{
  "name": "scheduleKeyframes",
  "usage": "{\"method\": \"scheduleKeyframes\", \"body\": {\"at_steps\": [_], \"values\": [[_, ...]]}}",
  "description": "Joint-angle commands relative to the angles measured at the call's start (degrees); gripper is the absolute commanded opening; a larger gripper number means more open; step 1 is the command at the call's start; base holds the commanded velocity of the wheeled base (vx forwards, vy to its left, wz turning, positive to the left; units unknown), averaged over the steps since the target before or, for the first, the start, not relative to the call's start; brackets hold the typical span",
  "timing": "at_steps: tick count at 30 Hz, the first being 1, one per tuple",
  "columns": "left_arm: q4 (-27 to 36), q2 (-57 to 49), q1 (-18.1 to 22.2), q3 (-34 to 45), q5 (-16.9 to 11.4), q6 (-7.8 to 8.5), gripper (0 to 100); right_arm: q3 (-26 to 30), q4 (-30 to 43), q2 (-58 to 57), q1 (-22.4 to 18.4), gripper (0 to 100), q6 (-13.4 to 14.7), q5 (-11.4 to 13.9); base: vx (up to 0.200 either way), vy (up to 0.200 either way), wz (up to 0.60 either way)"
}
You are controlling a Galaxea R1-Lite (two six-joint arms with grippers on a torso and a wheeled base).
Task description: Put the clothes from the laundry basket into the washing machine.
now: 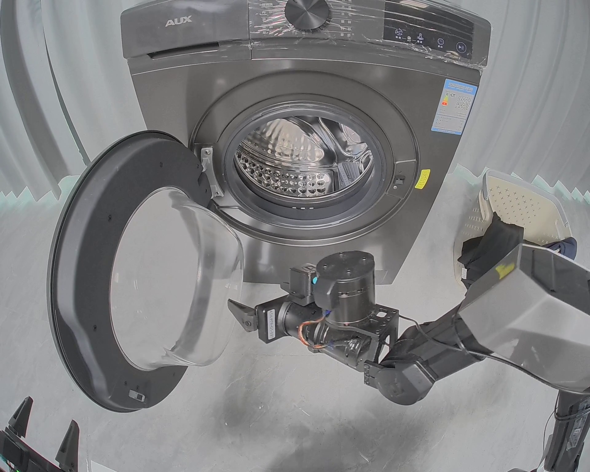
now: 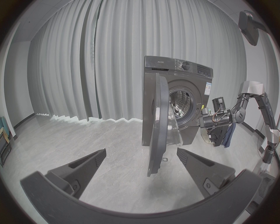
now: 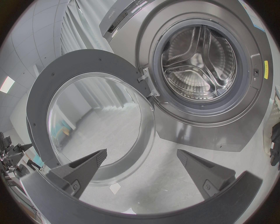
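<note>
We see dark clothes [image 1: 491, 243] hanging over the rim of the white laundry basket [image 1: 531, 206] at the middle right. Beside it, in the upper middle, stands the grey washing machine [image 1: 184, 92]. Its shiny drum [image 1: 295, 163] has nothing in it. Its round door [image 1: 86, 270] is swung wide open to the left.

The machine has a blue and white sticker [image 1: 453, 106], a small yellow sticker [image 1: 422, 179] and silver letters [image 1: 178, 21] on top.

The right gripper [image 3: 141, 153] floats low in front of the machine, fingers spread, holding nothing. Its arm [image 1: 522, 301] covers part of the basket. The left gripper [image 1: 43, 424] sits at the lower left, fingers spread too.
</note>
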Motion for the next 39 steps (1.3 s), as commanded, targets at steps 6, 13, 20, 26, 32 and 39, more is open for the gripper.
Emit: {"method": "scheduleKeyframes", "body": {"at_steps": [6,13,20,26,32,39], "values": [[0.01,-0.86,0.0,0.92,0.01,-0.02,100,-11.3,1.53,8.11,3.24,100,0.1,-0.69,0.0,0.0,0.0],[0.01,-0.86,0.0,0.92,0.01,-0.02,100,-17.02,1.53,10.04,2.89,100,0.54,-2.19,0.0,0.0,0.0],[0.01,-0.86,0.0,0.92,0.01,-0.02,100,-16.4,4.87,9.16,-0.01,100,0.54,-2.36,0.0,0.0,0.0],[0.01,-0.77,0.0,0.92,0.01,-0.02,100,-18.07,7.77,10.22,0.6,100,0.46,-2.27,0.0,0.0,0.0],[0.01,-0.6,-0.08,0.92,0.01,0.07,100,-23.78,8.74,14.52,2.1,100,0.46,-2.36,0.0,0.0,0.0],[0.01,-0.6,-0.08,0.92,0.01,-0.02,100,-30.46,8.74,17.25,3.24,100,0.72,-3.33,0.0,0.0,0.0]]}}
